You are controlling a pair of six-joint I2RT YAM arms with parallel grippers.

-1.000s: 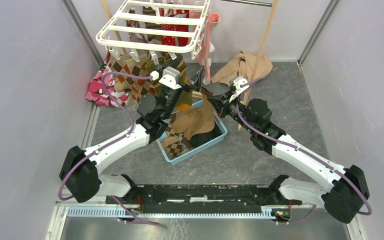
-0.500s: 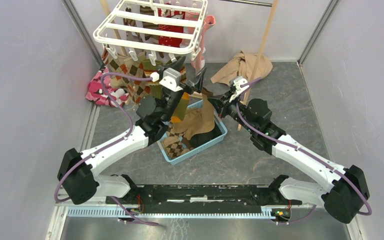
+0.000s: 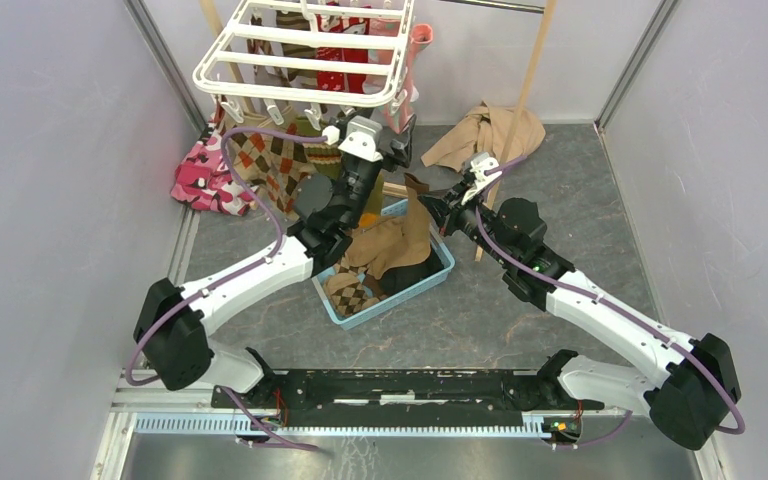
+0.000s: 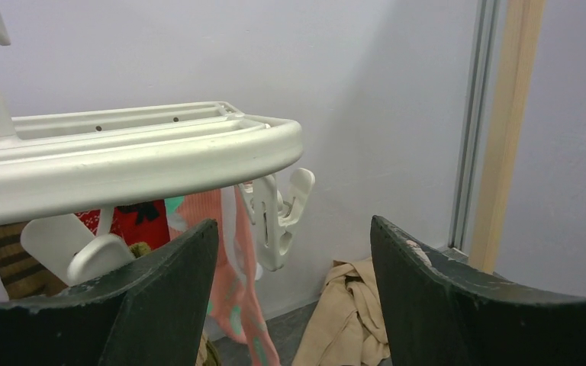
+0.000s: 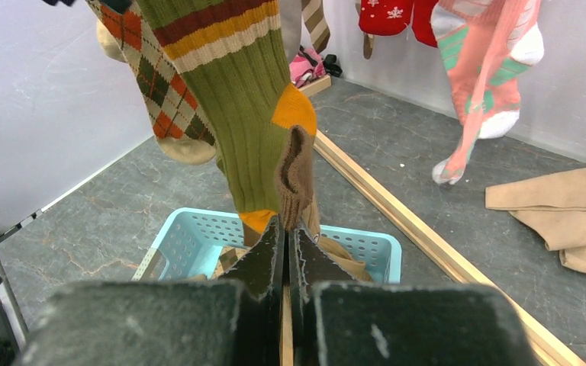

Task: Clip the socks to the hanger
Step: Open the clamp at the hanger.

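Note:
The white hanger hangs at the back with argyle socks, red socks and a pink sock clipped under it. My left gripper is open and empty just below the hanger's near right corner. In the left wrist view the gripper sits below the rim, with an empty white clip above its fingers. My right gripper is shut on a brown sock, held upright over the basket. A green sock hangs just behind it.
A light blue basket with more tan and argyle socks sits between the arms. A beige garment lies at the back right by the wooden pole. A pink camouflage cloth lies at the left wall.
My left gripper has moved only a little, staying at the hanger's near right corner. The hanger has swung slightly. The right gripper has kept the brown sock almost still.

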